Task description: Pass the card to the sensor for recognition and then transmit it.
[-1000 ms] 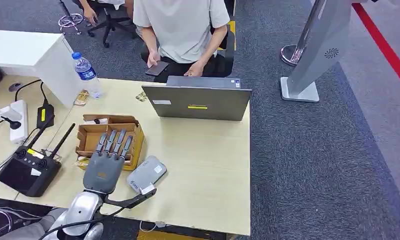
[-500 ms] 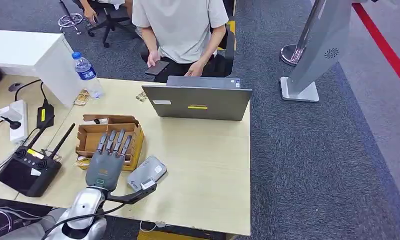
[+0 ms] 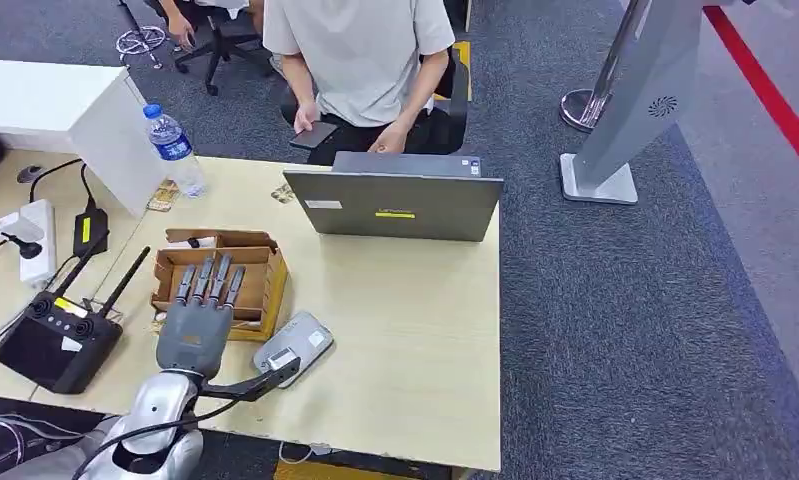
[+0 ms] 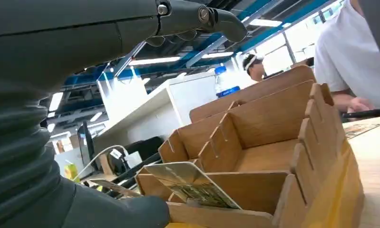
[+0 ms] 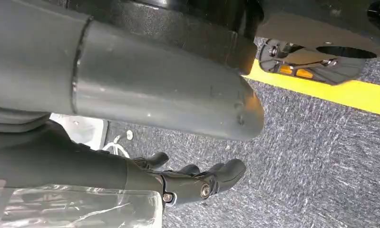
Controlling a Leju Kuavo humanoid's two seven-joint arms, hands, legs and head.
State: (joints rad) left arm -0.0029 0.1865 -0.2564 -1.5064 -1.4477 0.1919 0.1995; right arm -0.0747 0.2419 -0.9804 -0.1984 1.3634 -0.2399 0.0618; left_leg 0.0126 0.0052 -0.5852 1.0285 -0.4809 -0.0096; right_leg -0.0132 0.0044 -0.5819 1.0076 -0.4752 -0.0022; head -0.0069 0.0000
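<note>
- The left hand (image 3: 197,325) hovers over the near end of the cardboard box (image 3: 218,280), fingers (image 3: 207,282) straight and slightly spread, thumb (image 3: 265,378) held below the palm — holding nothing.
- The card (image 4: 190,185) stands tilted in the box's nearest slot, just under the palm in the left wrist view; whether the hand touches it cannot be told.
- The grey sensor (image 3: 294,345) lies flat on the bench (image 3: 405,330) just beside the hand on its thumb side, partly under the wrist camera's bracket.
- Beyond the fingertips the box's dividers rise as thin upright edges; past them stand a laptop (image 3: 395,203) and a seated person (image 3: 360,60).
- On the hand's outer side sits a black controller (image 3: 53,340) with antennas, near the box.
- Open bench spreads beyond the sensor toward the far-side edge — bare wood.
- The right hand (image 5: 192,183) hangs over grey carpet, fingers extended, nothing in them.
</note>
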